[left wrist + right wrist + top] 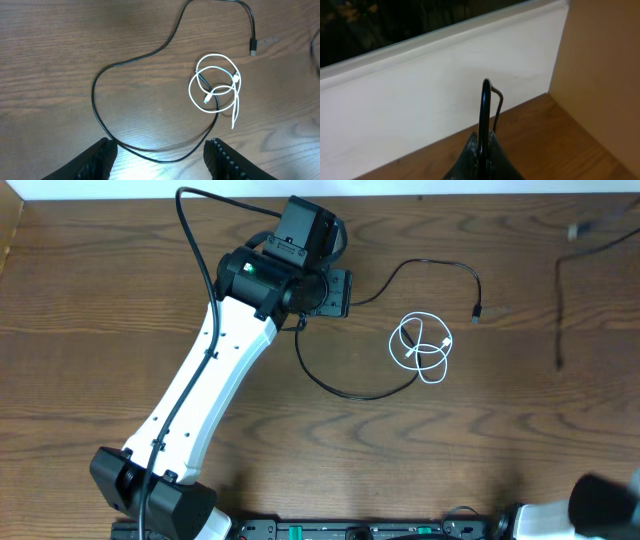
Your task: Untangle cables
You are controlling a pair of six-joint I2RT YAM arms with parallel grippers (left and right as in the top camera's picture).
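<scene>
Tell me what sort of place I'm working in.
Probably an indoor robotics lab bench: a wood-grain table, a white robot arm mounted at its edge, a white wall alongside, a black cable and white cable laid out.

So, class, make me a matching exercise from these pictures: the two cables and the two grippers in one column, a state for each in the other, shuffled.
Column one:
1. black cable
2. white cable
3. left gripper
4. right gripper

Column two:
A. shut
B. coiled in small loops
C. open above the table
D. spread in one wide loop

Pairs: 1-D, 2-B, 3-C, 4-A.
</scene>
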